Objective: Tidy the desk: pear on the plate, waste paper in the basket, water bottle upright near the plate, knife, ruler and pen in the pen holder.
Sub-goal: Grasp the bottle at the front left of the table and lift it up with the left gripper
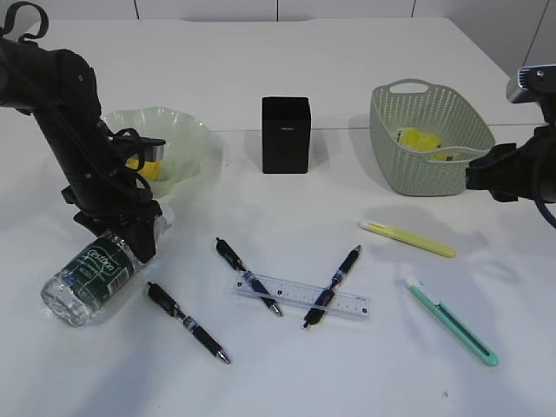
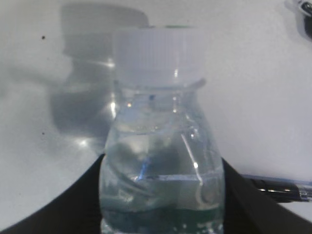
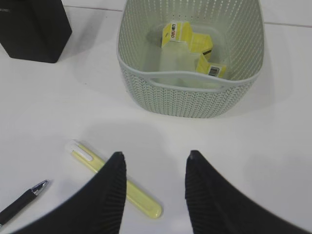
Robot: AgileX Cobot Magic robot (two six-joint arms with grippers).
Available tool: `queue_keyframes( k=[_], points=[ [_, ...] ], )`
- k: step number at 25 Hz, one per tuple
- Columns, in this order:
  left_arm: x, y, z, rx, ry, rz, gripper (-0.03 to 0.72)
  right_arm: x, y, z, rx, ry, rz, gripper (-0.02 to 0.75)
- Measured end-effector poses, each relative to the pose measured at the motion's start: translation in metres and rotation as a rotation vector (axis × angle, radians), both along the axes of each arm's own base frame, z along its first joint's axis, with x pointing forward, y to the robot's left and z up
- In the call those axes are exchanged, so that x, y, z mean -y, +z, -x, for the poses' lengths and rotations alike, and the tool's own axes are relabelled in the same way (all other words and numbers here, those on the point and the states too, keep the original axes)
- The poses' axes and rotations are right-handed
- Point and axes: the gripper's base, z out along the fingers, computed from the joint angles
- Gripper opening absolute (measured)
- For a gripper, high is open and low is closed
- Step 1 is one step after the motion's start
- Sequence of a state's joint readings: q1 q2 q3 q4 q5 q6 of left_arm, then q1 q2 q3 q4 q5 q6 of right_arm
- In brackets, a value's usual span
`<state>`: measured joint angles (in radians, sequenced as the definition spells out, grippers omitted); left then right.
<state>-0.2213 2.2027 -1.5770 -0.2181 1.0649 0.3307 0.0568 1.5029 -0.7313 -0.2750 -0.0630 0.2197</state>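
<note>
The waste paper point(image 3: 191, 41) already lay inside the basket point(image 1: 432, 178), which stood at about two o'clock on the counter point(image 1: 347, 382). Something yellow, most likely the pear point(image 1: 149, 167), sat in the plate point(image 1: 187, 139) at ten o'clock, so those two jobs looked done.

The water bottle point(image 1: 91, 274) lay on its side at eight o'clock, cap toward the plate, not yet upright. The left gripper point(image 1: 139, 234) was down at its neck; in the left wrist view its dark jaws flanked the bottle's shoulders closely, but whether they had actually pinched it I could not tell.

Nothing appeared to be in the pen holder point(image 1: 286, 135) at twelve o'clock, judging from outside. The ruler point(image 1: 302, 295) lay at six o'clock with two black pens point(image 1: 332, 287) crossing it and a third pen point(image 1: 188, 323) toward seven. A yellow utility knife lay at four o'clock and a green utility knife point(image 1: 452, 320) at five. All of these remained to be filed.

The right gripper point(image 3: 153, 187) hovered beside the basket, jaws apart and holding nothing.

The left arm covered much of the plate, so the pear showed only as a yellow patch. The pen holder's inside was not visible from any view. The bottle's label and base were cut off in the wrist view.
</note>
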Motion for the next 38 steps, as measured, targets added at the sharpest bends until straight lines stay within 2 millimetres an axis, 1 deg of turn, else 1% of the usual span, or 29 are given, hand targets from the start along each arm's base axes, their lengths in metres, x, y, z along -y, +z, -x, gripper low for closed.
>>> queue_keyframes(
  k=[17,21,23,28,33,38],
  points=[
    [0.0,0.0,-0.001,0.007,0.0,-0.001,0.389,0.0,0.0,0.0,0.0,0.0,0.0,0.302],
    [0.0,0.004,-0.003,0.043,0.001,-0.001,0.388,0.0,0.0,0.0,0.0,0.0,0.0,0.302],
    [-0.001,0.01,-0.004,0.066,0.0,-0.001,0.387,0.0,0.0,0.0,0.0,0.0,0.0,0.302],
    [0.0,0.037,-0.002,0.126,0.004,0.019,0.387,0.0,0.0,0.0,0.0,0.0,0.0,0.302],
    [0.004,0.053,0.002,0.129,0.031,0.08,0.387,0.0,0.0,0.0,0.0,0.0,0.0,0.302],
    [0.004,0.072,0.009,0.127,0.034,0.101,0.386,0.0,0.0,0.0,0.0,0.0,0.0,0.302]
  ],
)
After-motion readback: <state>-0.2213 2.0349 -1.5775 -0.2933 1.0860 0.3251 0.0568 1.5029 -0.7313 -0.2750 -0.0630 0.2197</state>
